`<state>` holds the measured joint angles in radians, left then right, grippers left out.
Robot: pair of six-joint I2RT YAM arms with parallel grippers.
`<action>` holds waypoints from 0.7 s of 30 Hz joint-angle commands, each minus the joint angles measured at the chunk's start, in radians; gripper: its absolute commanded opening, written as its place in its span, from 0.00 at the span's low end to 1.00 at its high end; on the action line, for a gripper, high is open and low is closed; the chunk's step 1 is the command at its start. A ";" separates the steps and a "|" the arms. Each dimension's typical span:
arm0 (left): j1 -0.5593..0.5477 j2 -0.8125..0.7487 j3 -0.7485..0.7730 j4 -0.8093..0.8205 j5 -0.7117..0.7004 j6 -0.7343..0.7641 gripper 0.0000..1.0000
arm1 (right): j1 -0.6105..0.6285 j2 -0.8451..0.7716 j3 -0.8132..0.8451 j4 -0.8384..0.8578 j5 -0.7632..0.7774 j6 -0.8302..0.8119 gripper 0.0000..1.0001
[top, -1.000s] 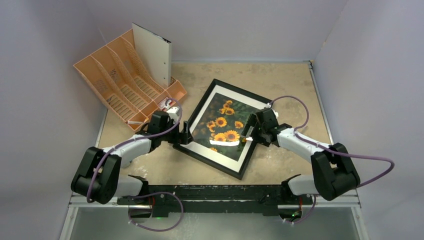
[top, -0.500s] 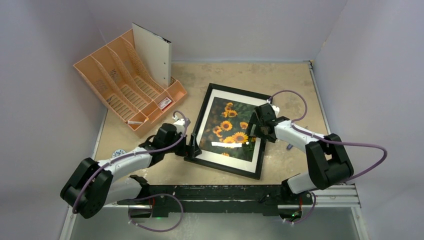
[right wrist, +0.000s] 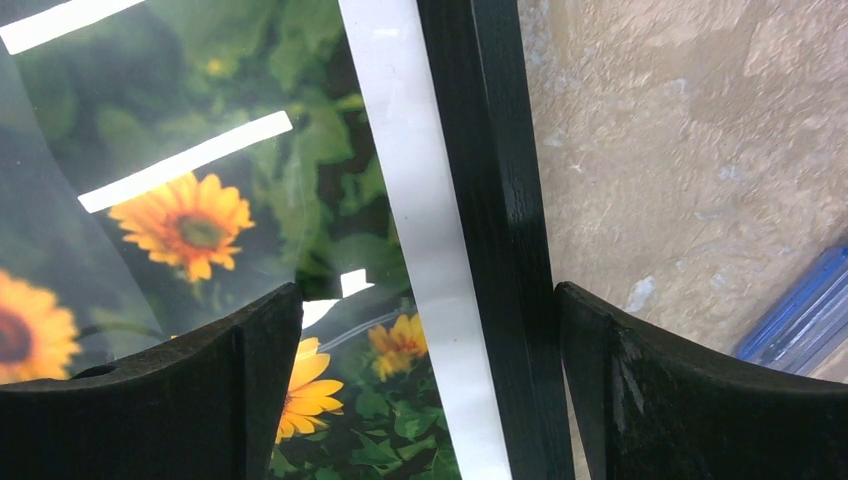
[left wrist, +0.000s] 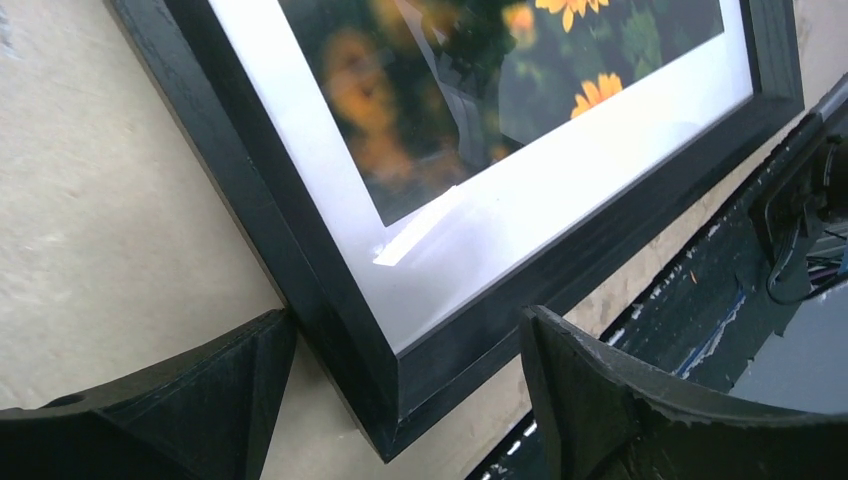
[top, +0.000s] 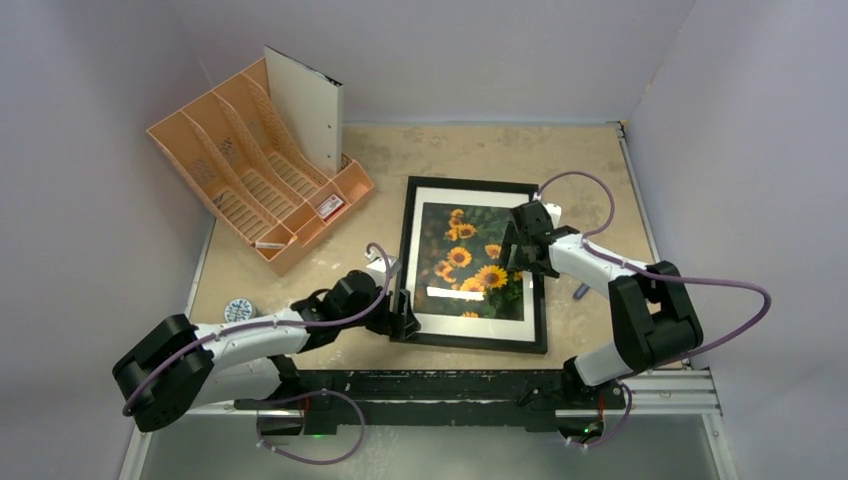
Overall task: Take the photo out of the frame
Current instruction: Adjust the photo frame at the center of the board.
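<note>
The frame (top: 405,250) lies flat on the beige table (top: 580,150), right of centre in the top view, with its long sides running almost straight up and down the picture. The photo (top: 475,265) is seated inside it, face up behind the glass and bordered by a white mount (top: 470,193). Bright strip reflections are cast across the sunflowers.

The left gripper (top: 403,315) is placed at the frame's lower left corner. In the left wrist view its jaws are spread wide, with the black corner between them. One finger (left wrist: 170,410) is set by the outer side rim. The other (left wrist: 620,400) is set by the bottom rim, above the dark rail (top: 450,385) at the table's near edge. Whether the rim is actually pressed cannot be told.

The right gripper (top: 518,256) is lowered over the frame's right side, about halfway up. Its jaws are likewise spread and straddle the right rim. One finger (right wrist: 150,400) is seen over the glass and the photo, the other (right wrist: 700,400) over bare table just beside the rim's outer edge.

An orange file organiser (top: 240,170), with a white sheet (top: 308,105) standing in it, is found at the upper left, well apart from the frame. A small round object (top: 237,310) lies at the left, and a blue object (right wrist: 800,320) is glimpsed on the table right of the frame.
</note>
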<state>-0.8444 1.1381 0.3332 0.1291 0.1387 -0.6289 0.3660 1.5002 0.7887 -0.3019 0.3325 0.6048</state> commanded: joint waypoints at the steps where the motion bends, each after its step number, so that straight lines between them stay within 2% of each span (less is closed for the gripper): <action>1: -0.100 -0.007 -0.016 0.012 -0.011 -0.095 0.84 | -0.001 0.004 0.036 -0.003 -0.023 -0.025 0.95; 8: -0.189 0.009 0.005 -0.025 -0.073 -0.116 0.84 | -0.032 0.002 0.048 -0.009 -0.013 -0.074 0.95; 13: -0.231 0.001 0.054 -0.125 -0.193 -0.110 0.85 | -0.038 0.001 0.089 -0.051 0.022 -0.084 0.96; 21: -0.231 -0.083 0.164 -0.357 -0.360 -0.080 0.92 | -0.039 -0.075 0.118 -0.094 0.040 -0.098 0.97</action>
<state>-1.0721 1.1217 0.4145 -0.0940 -0.1116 -0.7219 0.3305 1.4979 0.8726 -0.3546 0.3504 0.5251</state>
